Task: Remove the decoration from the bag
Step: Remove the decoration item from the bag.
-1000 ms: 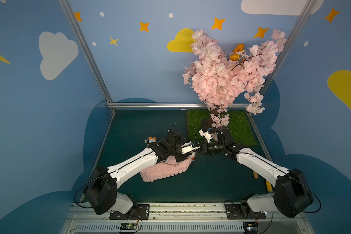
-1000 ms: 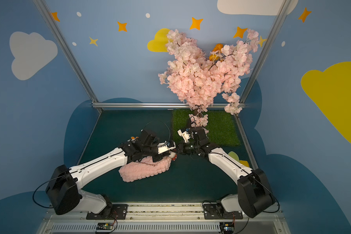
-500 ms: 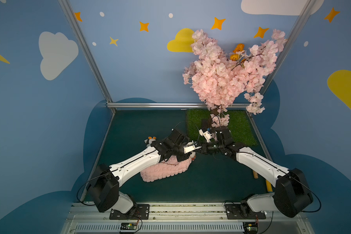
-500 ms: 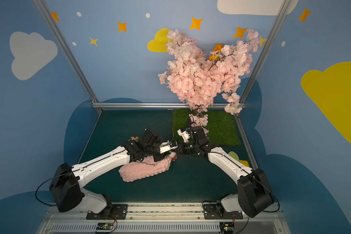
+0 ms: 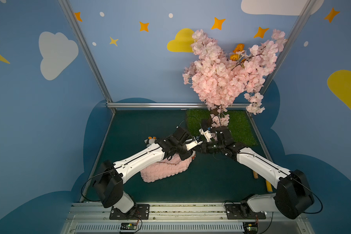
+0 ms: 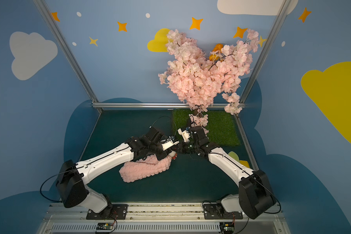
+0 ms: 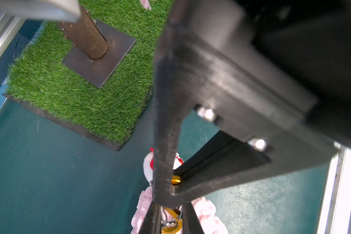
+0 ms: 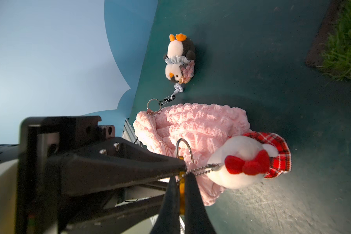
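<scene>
Both arms were bolted to the rail at the near edge of the table (image 5: 211, 182). The left arm (image 5: 142, 160) rose from the near-left corner and stretched low and long, away and rightward to the middle. The right arm (image 5: 257, 164) mirrored it from the near-right corner, elbow low, its forearm angled leftward and away. Their wrists met nose to nose at mid-table.

The bag (image 5: 164, 170) lay flat on the table just left of centre, partly under the left forearm, its puffy pink length running from near left to far right. At its far-right end the two tools converged on one spot. The left tool (image 8: 182, 166) was pressed together on a gold clasp (image 7: 170, 224), and the right tool (image 7: 170, 195), tilted steeply down, pinched the same clasp from the opposite side. A metal ring (image 8: 182, 139) on the bag's edge stood just beside the tips. A ball chain (image 8: 201, 168) ran from the clasp to a white plush (image 8: 241, 162) with a red bow and plaid skirt, which rested against the bag's end.

Farther left, a penguin plush (image 8: 178, 58) lay on the table beyond the bag, clipped to another ring.

At the far right sat a grass mat (image 5: 239, 129) bearing a pink blossom tree (image 5: 227, 81).
</scene>
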